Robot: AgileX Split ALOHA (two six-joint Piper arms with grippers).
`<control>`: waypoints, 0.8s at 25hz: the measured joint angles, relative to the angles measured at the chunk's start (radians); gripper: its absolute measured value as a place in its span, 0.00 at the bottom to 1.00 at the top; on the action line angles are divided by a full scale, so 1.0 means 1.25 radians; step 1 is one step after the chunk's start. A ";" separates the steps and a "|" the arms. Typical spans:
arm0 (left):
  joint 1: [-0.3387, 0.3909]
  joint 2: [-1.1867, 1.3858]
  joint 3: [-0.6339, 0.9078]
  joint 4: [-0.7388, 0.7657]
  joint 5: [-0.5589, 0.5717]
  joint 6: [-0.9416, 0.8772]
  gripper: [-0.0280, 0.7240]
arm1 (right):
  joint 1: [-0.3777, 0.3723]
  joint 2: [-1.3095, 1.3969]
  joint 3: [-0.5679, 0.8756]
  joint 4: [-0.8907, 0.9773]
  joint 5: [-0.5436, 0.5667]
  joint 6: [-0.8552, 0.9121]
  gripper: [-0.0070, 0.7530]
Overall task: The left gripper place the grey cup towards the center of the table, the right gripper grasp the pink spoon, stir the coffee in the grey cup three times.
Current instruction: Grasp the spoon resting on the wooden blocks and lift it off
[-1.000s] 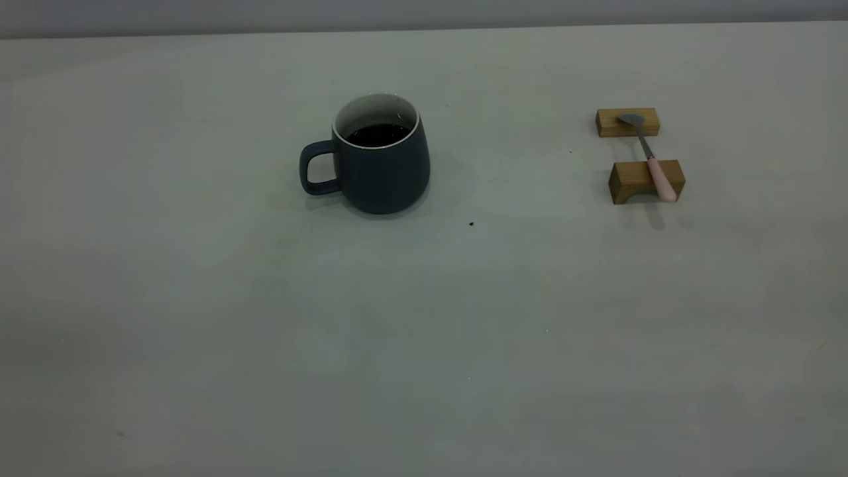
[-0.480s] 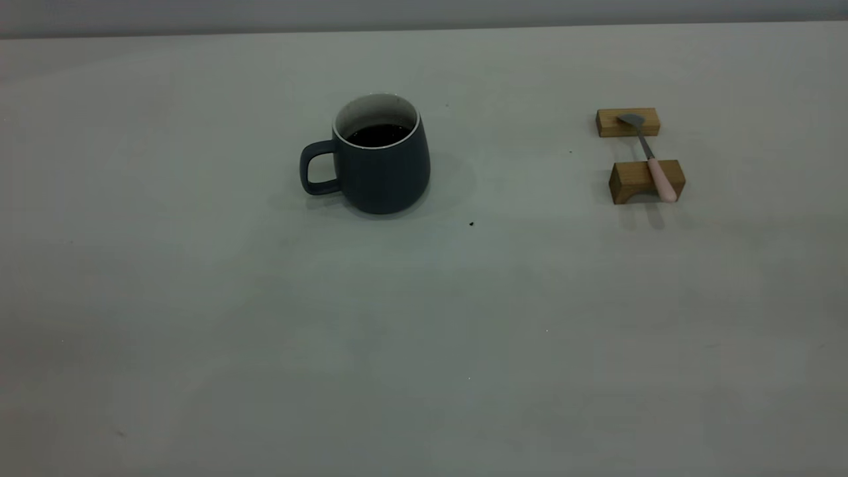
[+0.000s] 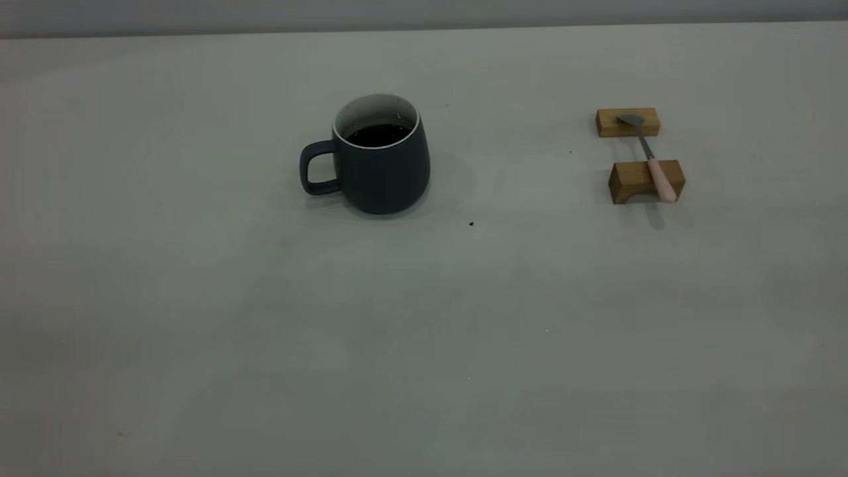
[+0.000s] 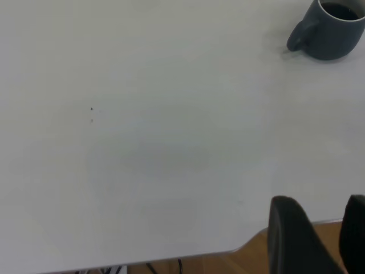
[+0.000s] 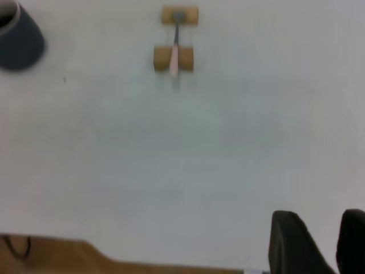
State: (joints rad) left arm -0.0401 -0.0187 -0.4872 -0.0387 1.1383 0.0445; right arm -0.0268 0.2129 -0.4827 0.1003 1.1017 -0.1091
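The grey cup (image 3: 381, 159) holding coffee (image 3: 377, 134) stands near worktop (image 3: 199, 298) centre; the pink spoon (image 3: 652, 165) bridges two wooden blocks (image 3: 629, 180) at its 3 o'clock. Left tool (image 4: 322, 237) and right tool (image 5: 319, 242) hang released, well apart from both.

I see the grey cup (image 3: 381, 159) upright on the table (image 3: 265, 331), handle at nine o'clock, holding dark coffee (image 3: 377, 135). At three o'clock, well apart, lies the pink spoon (image 3: 652, 163), handle toward six.

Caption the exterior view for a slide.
Grey cup of coffee on the table; pink spoon bridging two wooden blocks.
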 joint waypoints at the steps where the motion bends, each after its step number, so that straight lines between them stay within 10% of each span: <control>1: 0.000 0.000 0.000 0.000 0.000 0.000 0.40 | 0.000 0.053 -0.007 0.004 -0.022 -0.001 0.32; 11: 0.000 0.000 0.000 0.000 0.000 0.000 0.40 | 0.000 0.642 -0.130 0.100 -0.278 -0.072 0.35; 20: 0.000 0.000 0.000 0.000 0.000 0.000 0.40 | 0.025 1.161 -0.355 0.181 -0.342 -0.192 0.71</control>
State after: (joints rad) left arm -0.0401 -0.0187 -0.4869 -0.0387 1.1383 0.0446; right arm 0.0042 1.6637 -0.9266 0.3260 0.6739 -0.3495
